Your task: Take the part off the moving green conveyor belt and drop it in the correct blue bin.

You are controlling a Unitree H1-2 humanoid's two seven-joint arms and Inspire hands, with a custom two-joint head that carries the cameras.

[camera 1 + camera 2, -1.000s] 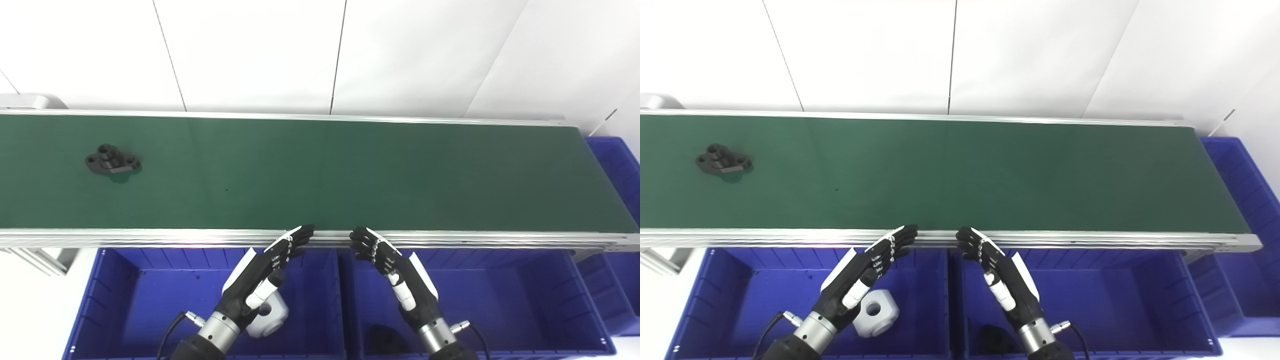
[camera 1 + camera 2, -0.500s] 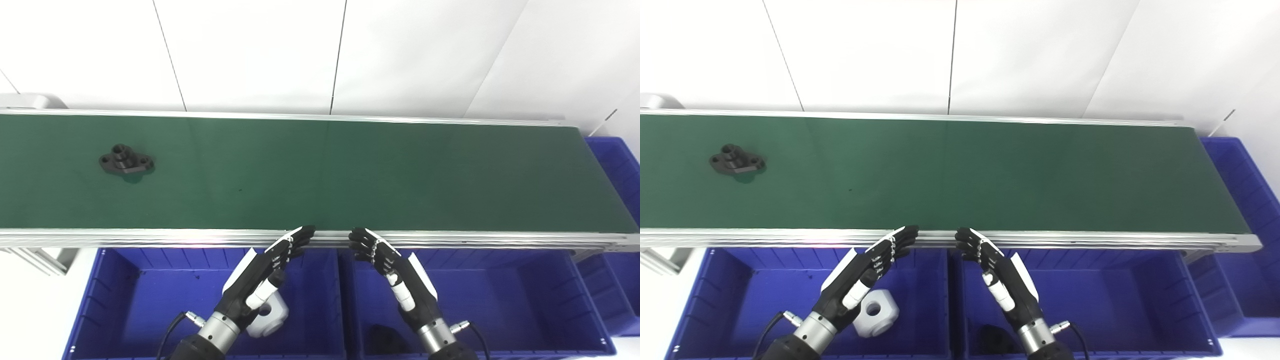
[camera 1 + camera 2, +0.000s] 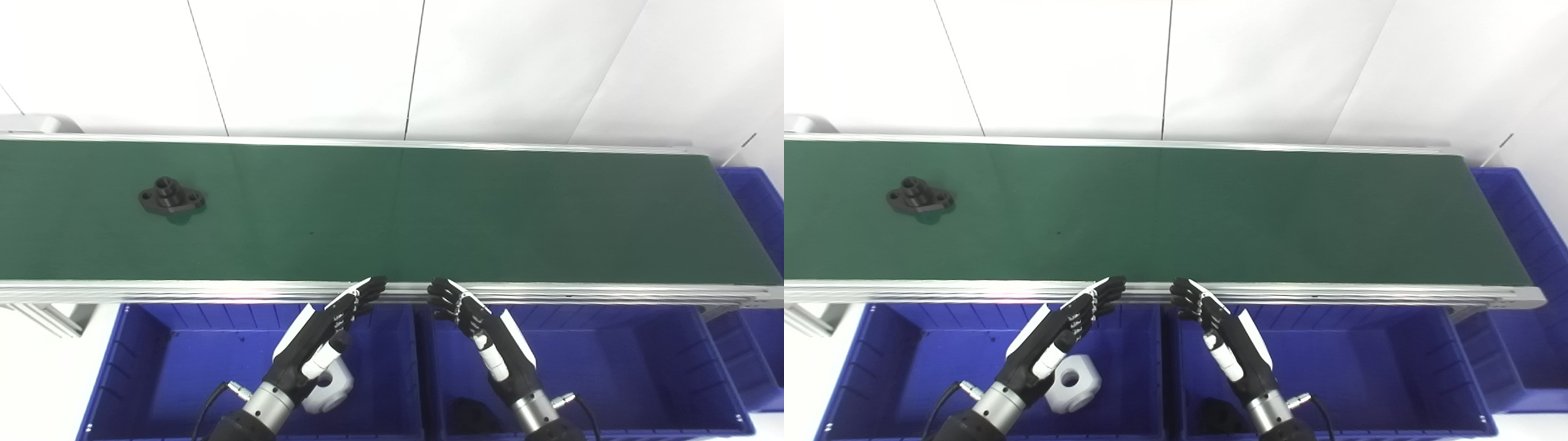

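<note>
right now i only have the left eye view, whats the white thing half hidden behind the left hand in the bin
observer: in the right eye view it shows almost whole: a white block with a round hole through it, lying on the bin floor beside the left hand.
operator: and the bin past the belt end, i only get slivers of it
observer: the right eye view shows the end bin wider, with its ridged inner wall and floor down to its near wall.

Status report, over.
Left hand and right hand open, empty, at belt edge. Black part on green belt, far left. Path unobstructed.
</note>
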